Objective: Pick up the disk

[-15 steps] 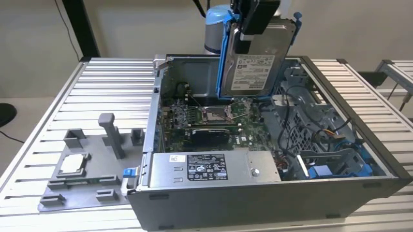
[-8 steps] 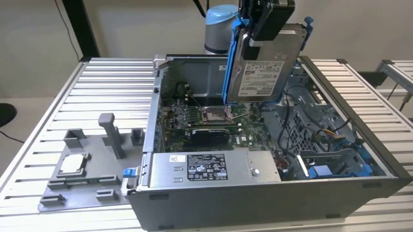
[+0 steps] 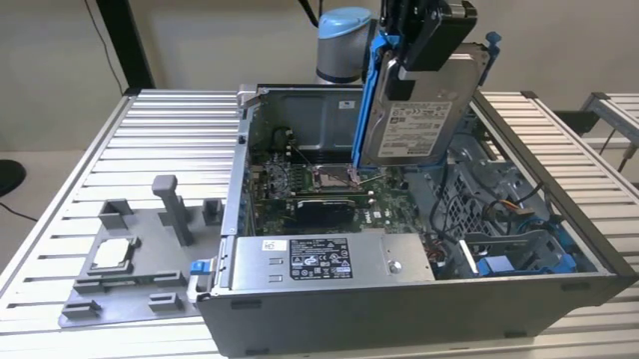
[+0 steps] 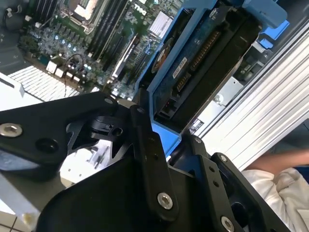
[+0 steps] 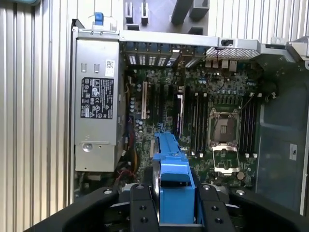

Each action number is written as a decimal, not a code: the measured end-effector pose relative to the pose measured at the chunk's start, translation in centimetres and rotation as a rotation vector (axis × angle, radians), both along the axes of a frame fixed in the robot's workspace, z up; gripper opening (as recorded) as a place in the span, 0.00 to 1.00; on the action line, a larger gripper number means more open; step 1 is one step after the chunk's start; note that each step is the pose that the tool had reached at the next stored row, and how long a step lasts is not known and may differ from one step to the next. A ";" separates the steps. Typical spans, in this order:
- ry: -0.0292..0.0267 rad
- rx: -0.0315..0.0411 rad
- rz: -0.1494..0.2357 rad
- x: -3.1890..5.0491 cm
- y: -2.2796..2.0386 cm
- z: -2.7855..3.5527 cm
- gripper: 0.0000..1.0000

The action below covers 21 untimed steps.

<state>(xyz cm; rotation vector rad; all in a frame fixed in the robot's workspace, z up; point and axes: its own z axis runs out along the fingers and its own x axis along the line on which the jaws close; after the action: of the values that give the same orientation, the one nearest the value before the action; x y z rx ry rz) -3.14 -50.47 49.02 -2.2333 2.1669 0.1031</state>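
Grip: my pincer [image 3: 424, 56] is clamped on the disk [image 3: 414, 112], fingers [image 5: 140, 208] pressing its flat faces | Disk: hangs upright below my pincer, label showing, clear above the open computer case [image 3: 559, 288] | Below: circuit board [image 5: 212, 96] under the disk; grey box [image 3: 330, 258] near the case's wall

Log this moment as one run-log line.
gripper: shut on disk | disk: lifted upright above open computer case | circuit board: below
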 end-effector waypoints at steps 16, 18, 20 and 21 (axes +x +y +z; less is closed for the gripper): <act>0.0007 0.0000 0.000 2.54 -3.33 0.00 0.00; 0.0011 0.0000 0.000 2.96 -3.64 0.00 0.00; 0.0014 0.0000 0.000 3.38 -3.95 0.00 0.00; 0.0014 -0.0001 0.000 3.58 -4.09 0.00 0.00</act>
<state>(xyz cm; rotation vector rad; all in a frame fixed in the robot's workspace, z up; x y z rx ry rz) 0.44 -54.57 49.02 -2.2339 2.1676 0.1045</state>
